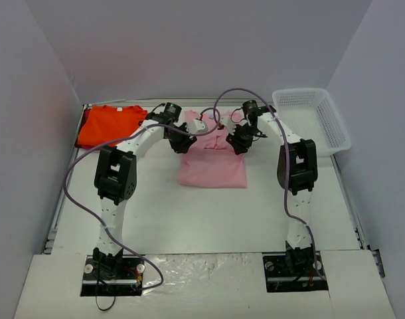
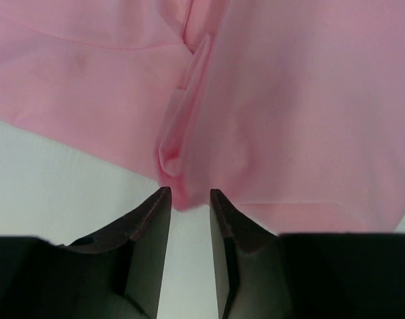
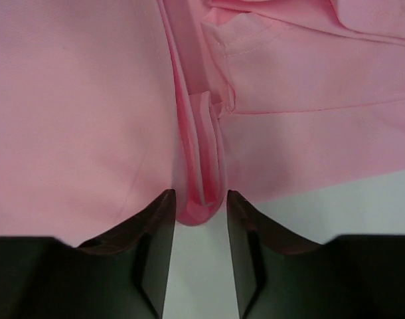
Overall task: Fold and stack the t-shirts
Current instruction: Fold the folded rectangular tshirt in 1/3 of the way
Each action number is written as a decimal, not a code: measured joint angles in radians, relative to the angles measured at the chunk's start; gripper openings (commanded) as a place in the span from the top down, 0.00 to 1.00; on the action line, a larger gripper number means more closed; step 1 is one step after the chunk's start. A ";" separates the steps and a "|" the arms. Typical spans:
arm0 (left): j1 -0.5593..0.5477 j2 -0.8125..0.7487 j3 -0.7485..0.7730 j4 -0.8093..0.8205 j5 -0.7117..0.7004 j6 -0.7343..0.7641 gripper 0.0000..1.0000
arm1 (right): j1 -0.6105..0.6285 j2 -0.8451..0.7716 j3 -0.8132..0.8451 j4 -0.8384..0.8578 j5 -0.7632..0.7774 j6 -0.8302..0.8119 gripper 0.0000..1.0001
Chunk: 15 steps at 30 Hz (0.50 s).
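Orange t-shirt [image 1: 109, 126] lies folded at the far left corner of the table [image 1: 189, 219]. It is well apart from both grippers and nearer the left arm.

Left gripper [image 2: 189, 198] sits low at the left edge of the pink t-shirt [image 1: 212, 169]. Its fingers [image 2: 153, 226] stand a narrow gap apart, with bare table showing between them. A raised ridge of pink cloth ends right at the fingertips and runs straight away from them, in line with the fingers. The cloth does not appear clamped.

The pink t-shirt lies at the centre of the table, between the two grippers. It looks partly folded, with its long axis running from the far side towards the arm bases. Each side edge faces one gripper, so neither arm is nearer.

Right gripper [image 3: 201, 199] sits at the right edge of the same shirt. Its fingers [image 3: 153, 226] are likewise narrowly parted. A thicker, layered fold lies in the mouth between the tips and extends directly ahead. It looks loose rather than pinched, though the clearance is slight.

White mesh basket [image 1: 311, 118] stands at the far right corner, apart from the shirt.

Judgement: both ridges lie dead ahead of their fingers, so a short straight advance and closure would capture either one.
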 measured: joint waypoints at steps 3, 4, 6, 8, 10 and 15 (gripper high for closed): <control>0.000 0.014 -0.001 0.003 -0.028 0.003 0.66 | -0.001 0.020 0.012 0.006 0.016 0.021 0.52; 0.000 0.015 -0.002 0.008 -0.039 0.004 0.65 | -0.002 0.021 0.013 0.006 0.020 0.027 0.51; 0.000 0.007 -0.016 0.025 -0.063 0.007 0.64 | -0.005 0.021 0.018 0.006 0.028 0.040 0.47; 0.000 -0.005 -0.035 0.038 -0.089 0.010 0.62 | -0.005 0.020 0.021 0.019 0.038 0.059 0.44; 0.000 -0.029 -0.058 0.044 -0.114 0.010 0.61 | -0.006 0.014 0.022 0.030 0.046 0.078 0.41; 0.000 -0.160 -0.138 0.060 -0.136 -0.003 0.60 | -0.006 -0.053 0.011 0.066 0.060 0.131 0.37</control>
